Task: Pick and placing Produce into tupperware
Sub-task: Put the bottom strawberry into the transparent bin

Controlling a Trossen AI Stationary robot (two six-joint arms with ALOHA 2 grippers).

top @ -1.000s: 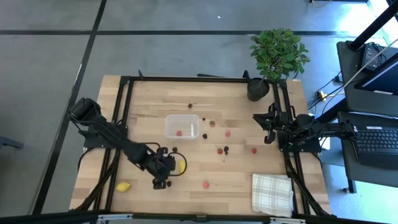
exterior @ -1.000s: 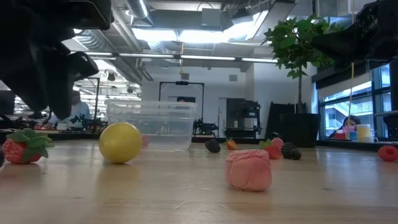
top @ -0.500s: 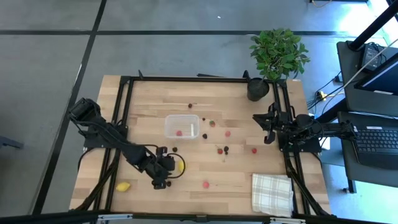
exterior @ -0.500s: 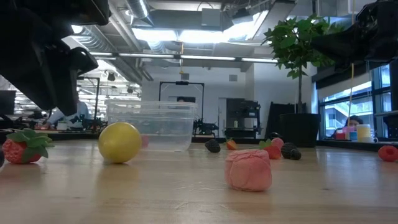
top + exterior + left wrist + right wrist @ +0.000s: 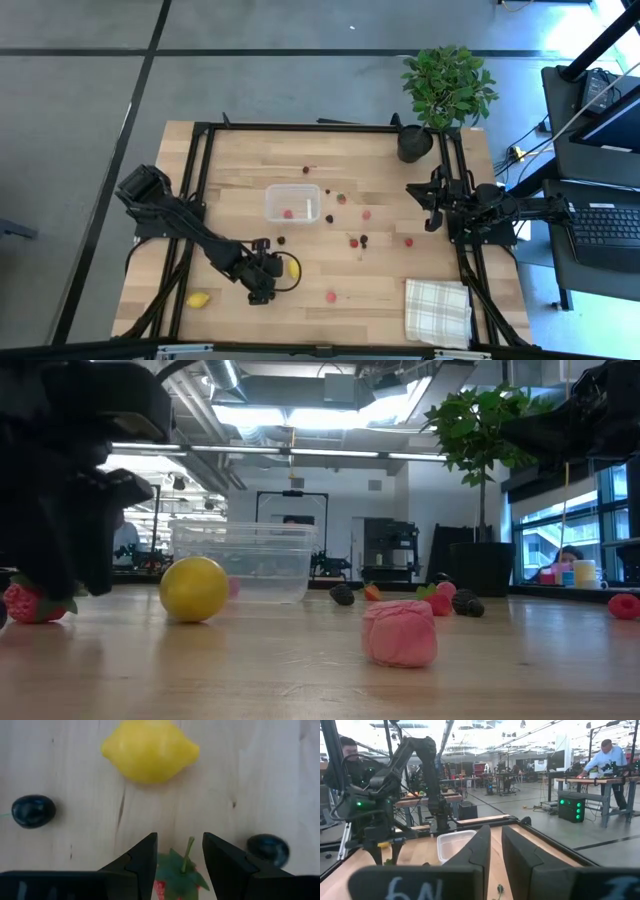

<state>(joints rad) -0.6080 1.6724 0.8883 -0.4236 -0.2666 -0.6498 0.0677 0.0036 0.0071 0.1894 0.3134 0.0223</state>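
My left gripper point(image 5: 179, 842) hangs low over the table's near left part point(image 5: 260, 292), pointing steeply down and open. A red strawberry with green leaves point(image 5: 180, 872) lies on the wood between its fingers; I cannot tell whether they touch it. In the low view the gripper point(image 5: 55, 560) covers part of that strawberry point(image 5: 18, 603). A yellow lemon point(image 5: 150, 751) lies just beyond it, and two dark berries point(image 5: 33, 811) point(image 5: 268, 850) lie to the sides. The clear tupperware point(image 5: 292, 203) stands mid-table with a red piece inside. My right gripper point(image 5: 428, 207) waits slightly open at the right edge.
More produce is scattered on the wood: a pink raspberry point(image 5: 331, 296), red and dark berries point(image 5: 357, 240) right of the tub, and a second lemon point(image 5: 198, 299) at the near left. A checked cloth point(image 5: 437, 311) lies near right, and a potted plant point(image 5: 445, 90) stands far right.
My left gripper has sunk toward the table over the strawberry, tipping a little; in the low view it now covers part of the berry. Its fingers keep the same gap. The produce and the tupperware have not moved.
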